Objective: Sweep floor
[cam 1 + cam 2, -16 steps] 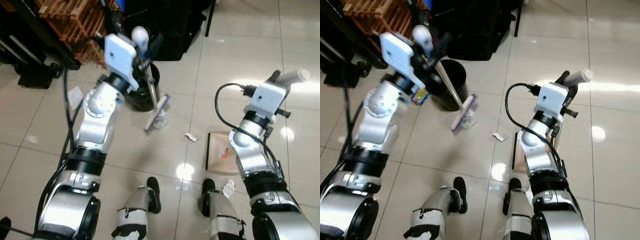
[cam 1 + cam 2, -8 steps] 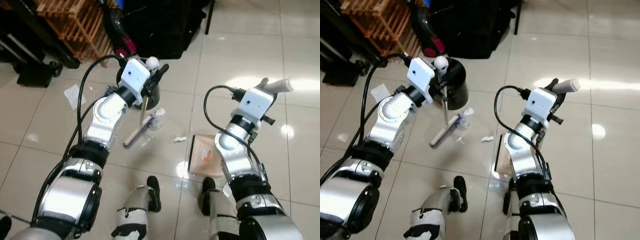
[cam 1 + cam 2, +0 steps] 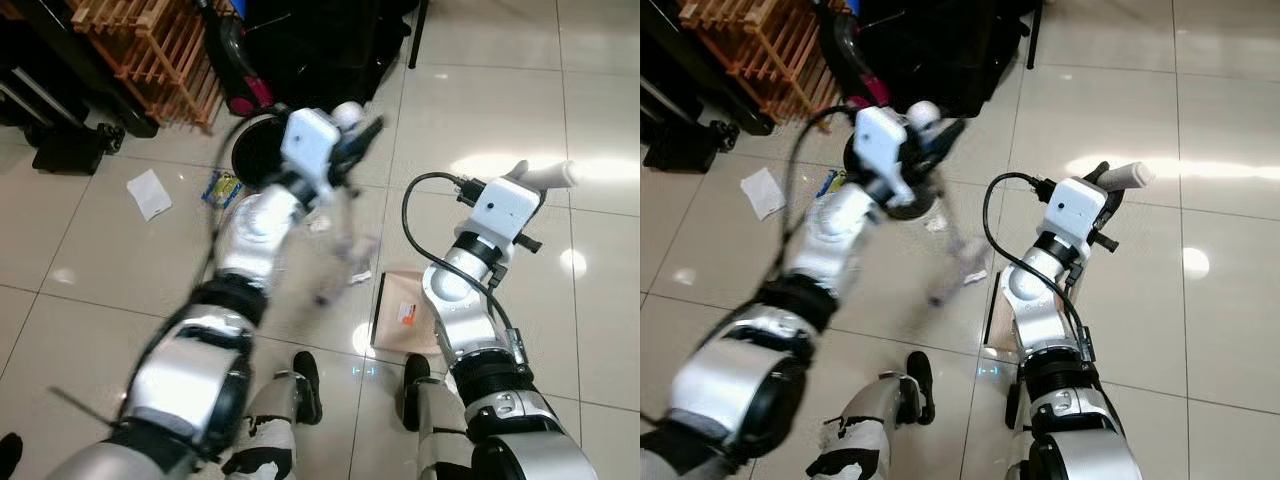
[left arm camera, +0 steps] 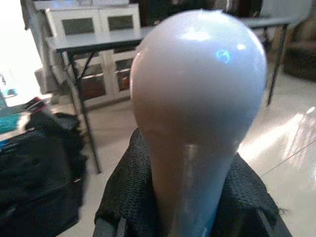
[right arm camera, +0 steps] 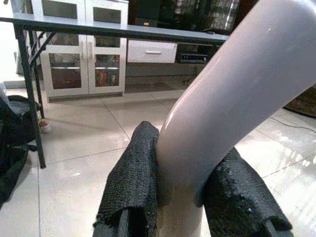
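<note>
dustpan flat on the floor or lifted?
Flat. The dustpan lies on the tiles by the robot's right foot, its handle clamped in the right gripper.

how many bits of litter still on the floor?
4 clear: white paper far left, wrapper beside the bin, scrap in front of it, scrap near the dustpan. Blurred broom may hide more.

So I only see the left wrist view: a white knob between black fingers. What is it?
Observer: A broom handle's top; the left gripper is shut on it.
Visitor: And the other arm?
Observer: The right gripper is shut on a dustpan, its brown pan flat on the tiles.
Visitor: Any rubbish?
Observer: A crumpled white paper and a blue wrapper lie near the black bin.
</note>
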You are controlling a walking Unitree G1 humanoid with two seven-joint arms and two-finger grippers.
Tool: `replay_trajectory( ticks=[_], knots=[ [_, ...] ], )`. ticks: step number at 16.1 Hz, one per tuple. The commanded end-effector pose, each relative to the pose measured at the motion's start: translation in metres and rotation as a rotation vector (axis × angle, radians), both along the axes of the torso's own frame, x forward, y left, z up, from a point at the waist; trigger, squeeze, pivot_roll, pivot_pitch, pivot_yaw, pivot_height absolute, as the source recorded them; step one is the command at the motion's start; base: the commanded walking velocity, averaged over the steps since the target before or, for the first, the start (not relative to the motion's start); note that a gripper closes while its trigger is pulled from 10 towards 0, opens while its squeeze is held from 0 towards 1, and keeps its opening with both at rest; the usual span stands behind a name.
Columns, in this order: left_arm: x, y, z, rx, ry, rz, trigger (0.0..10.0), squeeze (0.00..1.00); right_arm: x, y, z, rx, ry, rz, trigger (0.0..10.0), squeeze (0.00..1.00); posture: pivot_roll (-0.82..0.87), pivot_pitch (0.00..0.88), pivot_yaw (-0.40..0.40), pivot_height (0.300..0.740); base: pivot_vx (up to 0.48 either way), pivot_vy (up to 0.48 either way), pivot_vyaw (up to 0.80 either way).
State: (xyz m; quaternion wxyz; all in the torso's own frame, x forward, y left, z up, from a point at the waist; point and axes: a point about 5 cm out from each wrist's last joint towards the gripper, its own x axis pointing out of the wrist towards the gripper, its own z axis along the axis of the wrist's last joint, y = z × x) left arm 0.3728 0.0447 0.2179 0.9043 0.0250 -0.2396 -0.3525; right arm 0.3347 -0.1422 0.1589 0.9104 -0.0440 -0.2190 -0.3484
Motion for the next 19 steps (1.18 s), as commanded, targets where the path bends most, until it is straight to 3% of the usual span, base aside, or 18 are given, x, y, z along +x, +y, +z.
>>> replay_trajectory(
  ticks=[1,3,6,10,11,12,16,18,19],
  knots=[
    [-0.001,-0.004,0.0,-0.029,0.007,-0.015,10.0,0.0,-0.003,0.004,-0.003,0.008,0.008,0.004,10.0,0.0,0.05,0.441,0.141,0.74,0.0,0.0,0.0],
    [-0.005,-0.017,0.0,-0.063,0.026,-0.053,10.0,0.0,-0.003,0.006,-0.003,0.009,0.009,0.009,10.0,0.0,0.04,0.434,0.136,0.74,0.0,0.0,0.0],
    [-0.021,-0.039,0.009,-0.214,0.047,-0.172,10.0,0.0,-0.001,0.0,-0.005,0.009,0.018,0.008,10.0,0.0,0.05,0.421,0.134,0.74,0.0,0.0,0.0],
    [-0.045,-0.033,0.024,-0.293,0.018,-0.26,10.0,0.0,0.003,-0.006,-0.004,0.006,0.026,0.001,10.0,0.0,0.06,0.413,0.128,0.74,0.0,0.0,0.0],
    [-0.046,-0.028,0.029,-0.289,-0.001,-0.253,10.0,0.0,0.003,-0.006,-0.003,0.006,0.027,0.001,10.0,0.0,0.07,0.414,0.128,0.74,0.0,0.0,0.0],
    [-0.044,-0.007,0.044,-0.263,-0.063,-0.195,10.0,0.0,0.004,-0.006,-0.004,0.006,0.028,0.005,10.0,0.0,0.07,0.414,0.129,0.74,0.0,0.0,0.0],
    [-0.044,-0.007,0.044,-0.263,-0.063,-0.195,10.0,0.0,0.004,-0.006,-0.004,0.006,0.028,0.005,10.0,0.0,0.07,0.414,0.129,0.74,0.0,0.0,0.0],
    [-0.023,0.023,0.046,-0.043,-0.166,-0.087,10.0,0.0,0.001,-0.004,-0.009,0.015,0.034,0.013,10.0,0.0,0.07,0.416,0.136,0.74,0.0,0.0,0.0],
    [-0.021,0.022,0.041,-0.006,-0.162,-0.082,10.0,0.0,0.001,-0.004,-0.01,0.016,0.036,0.014,10.0,0.0,0.07,0.418,0.138,0.74,0.0,0.0,0.0]
  ],
)
